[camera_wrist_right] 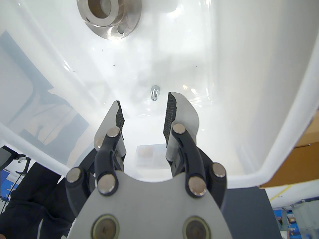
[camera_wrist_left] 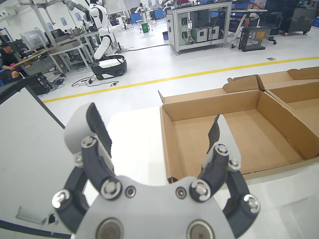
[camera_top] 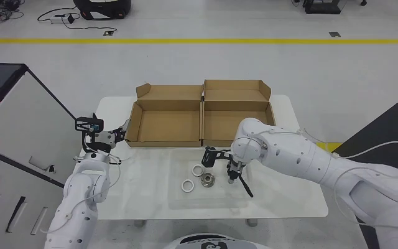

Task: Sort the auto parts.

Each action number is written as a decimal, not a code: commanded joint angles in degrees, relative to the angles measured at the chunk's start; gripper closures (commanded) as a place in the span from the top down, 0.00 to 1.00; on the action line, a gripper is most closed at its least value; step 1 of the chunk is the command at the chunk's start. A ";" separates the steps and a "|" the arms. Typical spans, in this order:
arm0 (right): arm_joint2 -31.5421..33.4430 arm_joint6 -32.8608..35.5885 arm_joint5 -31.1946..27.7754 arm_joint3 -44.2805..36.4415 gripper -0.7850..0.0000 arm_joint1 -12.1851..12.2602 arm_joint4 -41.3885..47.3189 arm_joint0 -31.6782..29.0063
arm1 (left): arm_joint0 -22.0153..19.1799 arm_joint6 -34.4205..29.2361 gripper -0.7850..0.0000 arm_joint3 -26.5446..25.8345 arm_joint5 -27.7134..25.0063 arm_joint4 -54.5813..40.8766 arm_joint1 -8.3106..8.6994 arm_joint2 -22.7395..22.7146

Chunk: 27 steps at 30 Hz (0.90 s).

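Right end effector (camera_wrist_right: 144,99), jaws apart, hangs in the white plastic tray (camera_wrist_right: 249,50); left end effector (camera_wrist_left: 155,111), also apart, beside the brown cardboard box (camera_wrist_left: 249,138).
Tray holds a round silver metal flange (camera_wrist_right: 109,3), two white rings (camera_top: 197,170), and a small silver bolt (camera_wrist_right: 154,93) just off the right fingertips.

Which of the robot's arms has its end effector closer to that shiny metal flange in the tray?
Right. The right end effector hangs open over the tray, beside the metal flange; the left end effector is far off, by a cardboard box.
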 commanded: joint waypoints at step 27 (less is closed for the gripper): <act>1.72 1.34 -0.32 3.25 0.45 -2.42 -2.30 -2.25 | 0.00 0.00 1.00 0.00 0.00 0.00 0.00 0.00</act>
